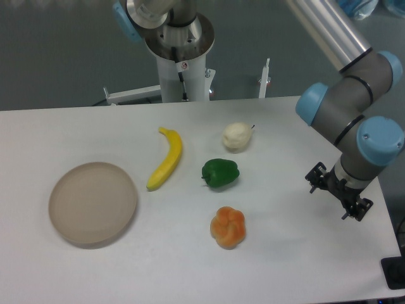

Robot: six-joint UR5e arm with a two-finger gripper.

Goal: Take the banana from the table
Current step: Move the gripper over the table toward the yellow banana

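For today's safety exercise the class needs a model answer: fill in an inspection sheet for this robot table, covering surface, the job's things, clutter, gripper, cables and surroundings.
Surface: white table, flat, no spills seen.
Job's things: banana lies flat left of centre, stem end away from the camera, touching nothing.
Clutter: tan plate at left, apart from the banana; green pepper at centre; pale fruit behind it; orange fruit in front of it. All stand apart.
Gripper: gripper at the right edge, far from the banana, holding nothing; open.
Cables: a dark cable on the post.
Surroundings: white post and frame behind the table; grey floor.
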